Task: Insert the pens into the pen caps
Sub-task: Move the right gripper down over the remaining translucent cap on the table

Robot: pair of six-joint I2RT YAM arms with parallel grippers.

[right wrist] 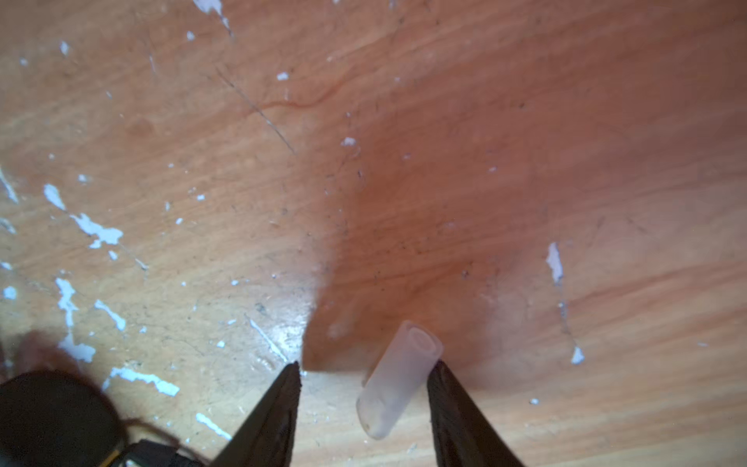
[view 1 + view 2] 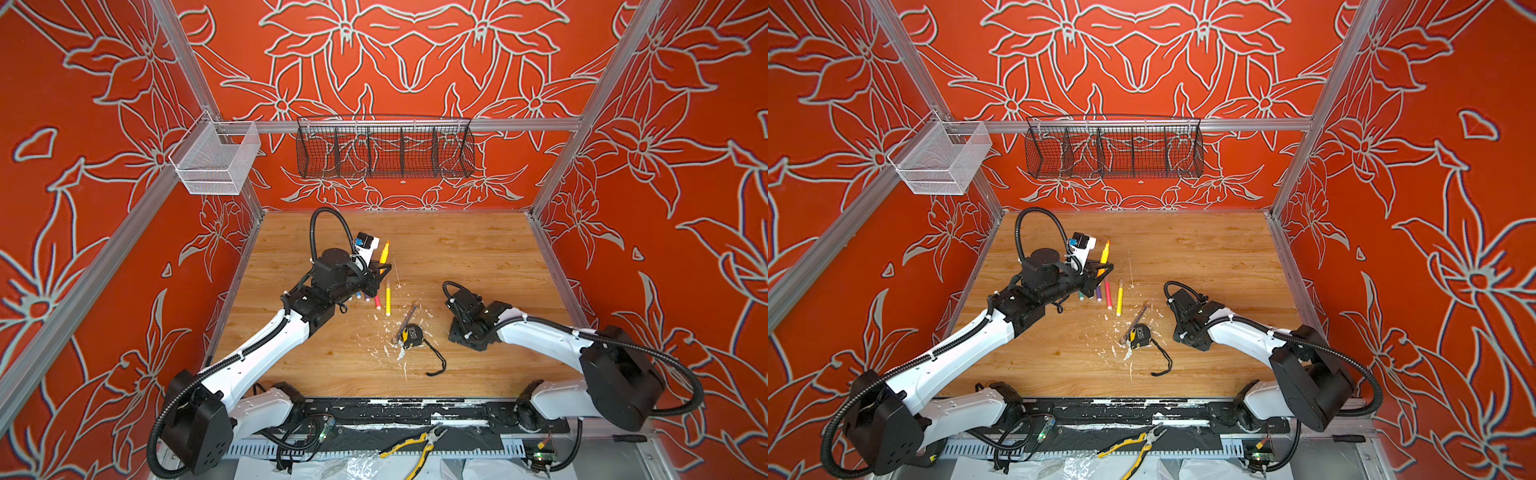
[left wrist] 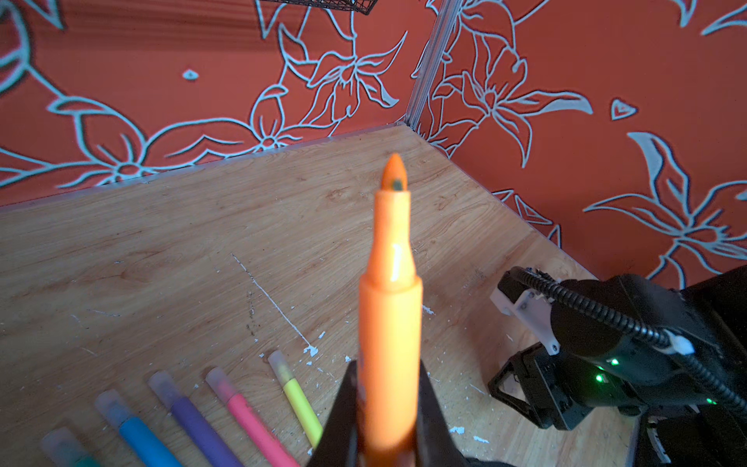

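My left gripper [image 3: 387, 366] is shut on an uncapped orange pen [image 3: 390, 283], which points up and away toward the back wall; in a top view the same pen [image 2: 385, 250] shows at the table's left-middle. Below it lie green [image 3: 77, 455], blue [image 3: 139, 436], purple [image 3: 196, 422], pink [image 3: 250, 420] and yellow [image 3: 301, 406] pens side by side, each with a clear cap on. My right gripper [image 1: 367, 365] hangs open just above the wood. A loose clear pen cap [image 1: 398, 380] lies tilted between its fingers, leaning on one and apart from the other.
A grey wrench [image 2: 406, 318] and a yellow-black tape measure [image 2: 412, 336] with its strap lie mid-table among white paint flecks. The right arm [image 2: 471, 318] is just right of them. Pliers [image 2: 415, 446] lie off the front edge. Black [image 2: 384, 151] and white [image 2: 216, 160] wire baskets hang on the walls.
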